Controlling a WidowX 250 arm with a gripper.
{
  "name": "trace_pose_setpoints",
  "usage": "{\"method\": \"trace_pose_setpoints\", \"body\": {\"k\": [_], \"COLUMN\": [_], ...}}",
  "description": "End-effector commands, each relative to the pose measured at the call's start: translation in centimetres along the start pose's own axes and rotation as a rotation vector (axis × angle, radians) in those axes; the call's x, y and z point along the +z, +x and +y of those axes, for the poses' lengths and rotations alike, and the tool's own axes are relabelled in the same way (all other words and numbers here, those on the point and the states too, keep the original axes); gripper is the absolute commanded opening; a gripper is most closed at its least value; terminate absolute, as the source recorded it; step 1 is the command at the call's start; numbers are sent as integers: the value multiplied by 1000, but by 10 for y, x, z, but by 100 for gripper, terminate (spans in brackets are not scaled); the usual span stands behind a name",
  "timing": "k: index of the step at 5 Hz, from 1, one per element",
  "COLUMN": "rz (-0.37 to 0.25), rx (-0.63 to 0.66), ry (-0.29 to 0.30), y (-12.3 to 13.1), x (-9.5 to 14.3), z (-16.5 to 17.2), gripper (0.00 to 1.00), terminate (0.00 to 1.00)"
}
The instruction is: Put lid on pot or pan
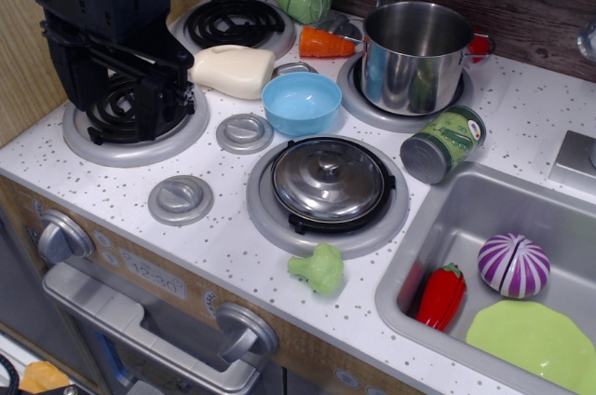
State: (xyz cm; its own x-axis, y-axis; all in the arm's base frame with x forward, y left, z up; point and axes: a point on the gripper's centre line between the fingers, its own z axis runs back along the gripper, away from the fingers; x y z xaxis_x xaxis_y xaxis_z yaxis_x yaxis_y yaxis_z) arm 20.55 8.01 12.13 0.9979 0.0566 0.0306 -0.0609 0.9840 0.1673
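Note:
The shiny domed steel lid [328, 179] with a small centre knob lies flat on the front right burner. The tall steel pot [414, 58] stands uncovered on the back right burner, behind and to the right of the lid. My black gripper [126, 108] hangs over the front left burner, far to the left of both. Its jaws stand apart with nothing between them.
A light-blue bowl [301, 102] sits behind the lid, left of the pot. A cream bottle [233, 70], carrot [325, 43], green can [444, 143], broccoli [318, 269] and grey stove discs [244, 132] lie around. The sink [438, 227] at right holds a red pepper, an onion and a green plate.

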Motion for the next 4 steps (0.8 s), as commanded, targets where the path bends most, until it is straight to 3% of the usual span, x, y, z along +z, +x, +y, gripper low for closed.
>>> {"method": "trace_pose_setpoints", "body": {"k": [1,3,4], "rz": [0,-97,-149], "rx": [0,-6,-3], "ry": [0,-9,6], "y": [0,59,80], "x": [0,-5,-20], "z": [0,-60,-86], "gripper": [100,100,100], "terminate": [0,0,0]}}
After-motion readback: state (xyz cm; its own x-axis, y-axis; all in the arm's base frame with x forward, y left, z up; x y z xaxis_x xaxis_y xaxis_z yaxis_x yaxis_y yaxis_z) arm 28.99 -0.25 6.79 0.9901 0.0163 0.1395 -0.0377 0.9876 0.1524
